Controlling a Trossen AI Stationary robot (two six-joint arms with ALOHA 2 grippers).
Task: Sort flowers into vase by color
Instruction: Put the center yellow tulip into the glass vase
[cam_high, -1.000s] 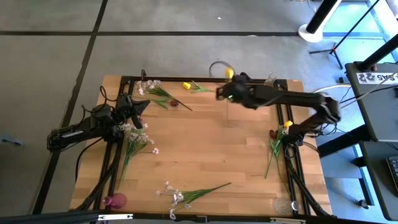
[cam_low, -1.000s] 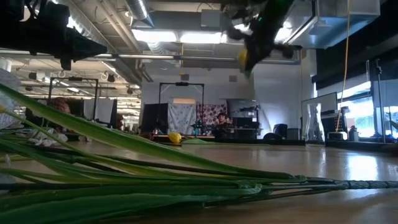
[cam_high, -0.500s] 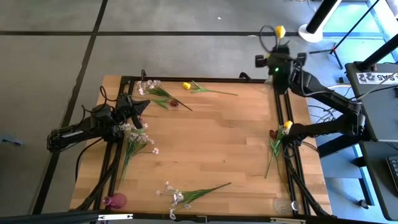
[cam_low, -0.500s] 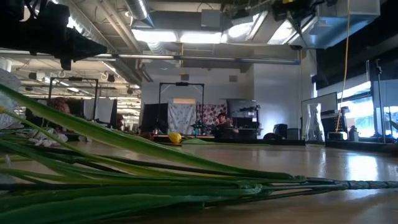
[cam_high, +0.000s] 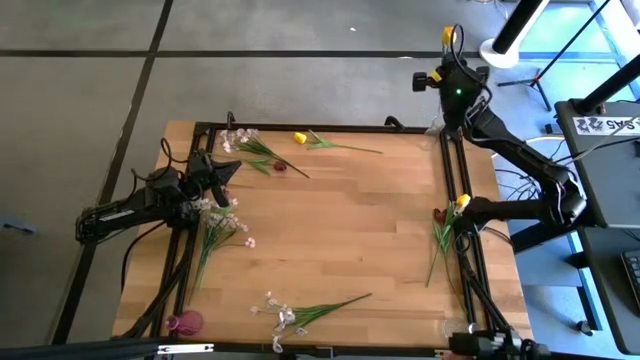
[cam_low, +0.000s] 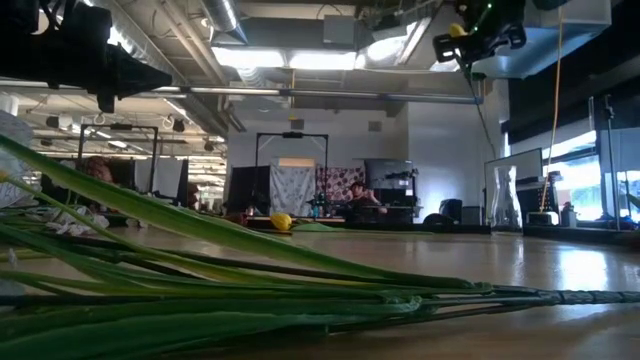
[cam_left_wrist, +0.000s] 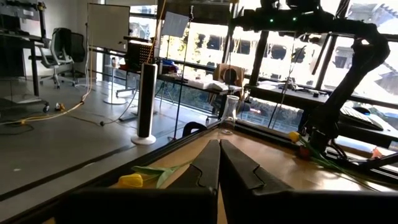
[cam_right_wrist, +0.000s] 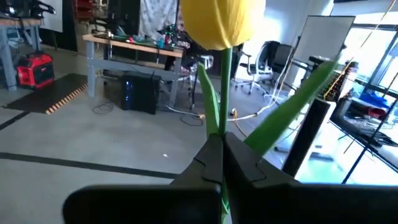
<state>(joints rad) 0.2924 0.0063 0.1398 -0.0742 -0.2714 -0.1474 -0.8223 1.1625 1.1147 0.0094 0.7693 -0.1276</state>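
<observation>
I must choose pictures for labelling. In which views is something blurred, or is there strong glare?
Low view: the green stems fill the foreground, soft and out of focus; the ceiling lights glare. Right wrist view: the yellow tulip, held in the right gripper, is close and blurred at its edges; the windows are overexposed. Left wrist view: bright windows behind. High view: evenly lit.

A yellow-headed artificial tulip with a thin green stem (cam_right_wrist: 221, 37) stands upright, its stem pinched between the closed fingers of the right gripper (cam_right_wrist: 219, 146), head above them. Another yellow tulip (cam_left_wrist: 134, 180) lies flat just ahead of the closed left gripper (cam_left_wrist: 219, 163), with white-pink blossom sprays (cam_high: 222, 228) beside it.
</observation>
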